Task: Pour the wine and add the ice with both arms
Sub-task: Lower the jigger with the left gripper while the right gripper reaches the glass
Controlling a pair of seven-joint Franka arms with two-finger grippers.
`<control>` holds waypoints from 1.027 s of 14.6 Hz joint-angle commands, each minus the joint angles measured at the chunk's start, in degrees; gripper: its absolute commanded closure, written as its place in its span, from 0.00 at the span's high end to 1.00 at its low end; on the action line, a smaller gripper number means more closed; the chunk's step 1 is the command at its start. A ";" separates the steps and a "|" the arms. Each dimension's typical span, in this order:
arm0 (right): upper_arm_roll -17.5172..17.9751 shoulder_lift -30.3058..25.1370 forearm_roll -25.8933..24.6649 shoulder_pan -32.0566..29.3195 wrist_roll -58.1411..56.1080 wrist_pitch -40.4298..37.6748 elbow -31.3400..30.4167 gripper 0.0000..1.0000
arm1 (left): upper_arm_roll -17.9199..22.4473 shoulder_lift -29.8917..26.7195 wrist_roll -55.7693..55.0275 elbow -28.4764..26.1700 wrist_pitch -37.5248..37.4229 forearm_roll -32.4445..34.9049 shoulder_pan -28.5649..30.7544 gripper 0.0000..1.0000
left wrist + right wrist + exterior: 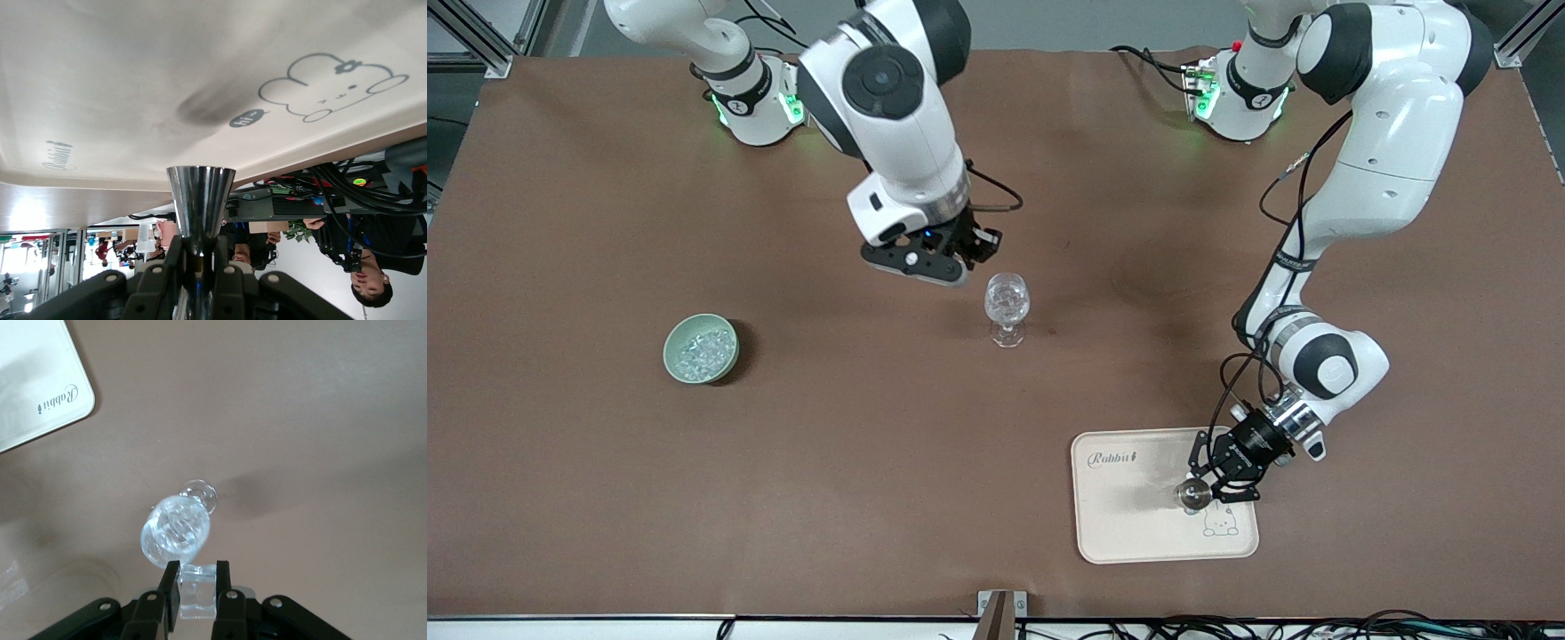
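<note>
Two arms at a brown worktop (871, 462) with a cream tray (1129, 533).
The left end effector (1214, 484) pinches a steel cup (200, 200) over the tray; the right end effector (197, 593) pinches an ice (198, 590) lump over the ice-filled stemmed glass (1007, 302); more ice sits in the green bowl (701, 349).

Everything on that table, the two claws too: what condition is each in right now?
Stemmed glass: upright, ice inside.
Green bowl: upright, holding ice.
Tray: flat on the table.
Metal cup: gripped over the tray.
Left gripper: shut on the metal cup.
Right gripper: holding an ice cube beside the glass.
</note>
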 commanded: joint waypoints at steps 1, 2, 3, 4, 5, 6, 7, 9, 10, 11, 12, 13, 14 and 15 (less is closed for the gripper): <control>-0.93 5.53 0.45 2.74 2.50 1.91 4.49 0.00 | 0.22 -1.11 4.11 -2.14 -3.96 -1.53 0.80 0.09; -0.93 6.24 0.10 3.27 3.21 2.80 4.49 0.00 | 0.14 -1.10 6.04 -2.84 -5.28 -1.97 1.41 0.10; -0.93 6.68 -1.04 3.97 3.47 3.07 4.49 0.00 | 0.13 -1.10 6.75 -3.54 -6.34 -2.06 1.50 0.10; -0.93 6.94 -1.48 4.07 3.65 3.07 4.49 0.00 | 0.13 -1.10 7.28 -3.90 -7.31 -2.06 1.85 0.13; -1.02 6.95 -1.75 3.98 3.74 2.90 4.41 0.01 | 0.13 -1.02 8.16 -4.51 -8.19 -2.58 1.86 0.16; -1.02 6.95 -2.01 3.55 3.74 2.98 4.32 0.01 | 0.13 -0.93 9.39 -5.30 -8.54 -4.85 2.12 0.16; -1.02 7.82 -2.71 3.54 4.00 3.42 4.32 0.01 | 0.13 -0.93 10.96 -5.92 -9.42 -6.44 2.29 0.17; -1.02 9.67 -3.77 3.72 4.00 6.31 4.23 0.01 | 0.22 -0.58 12.12 -6.36 -12.05 -6.90 3.43 0.30; -0.94 9.67 -3.69 3.89 4.00 6.06 4.23 0.02 | 0.22 -0.66 12.04 -6.54 -12.24 -6.90 3.61 0.69; -0.93 9.50 -3.60 4.07 4.00 5.80 4.23 0.02 | 0.22 -0.67 12.12 -6.54 -12.50 -6.90 3.61 0.96; -0.93 9.50 -3.51 4.33 4.09 5.80 4.23 0.02 | 0.22 -0.67 12.12 -6.54 -12.50 -6.90 3.61 1.00; -0.93 9.58 -3.51 4.42 4.53 5.88 4.14 0.02 | 0.31 -0.67 12.12 -6.54 -12.50 -6.81 3.70 1.00; -0.93 9.58 -3.60 4.42 4.71 5.88 4.14 0.02 | 0.31 -0.67 12.12 -6.62 -12.50 -6.72 3.79 1.00; -0.93 9.58 -3.60 4.42 4.62 5.80 4.14 0.02 | 0.66 -1.01 12.04 -7.06 -12.50 -6.37 3.88 1.00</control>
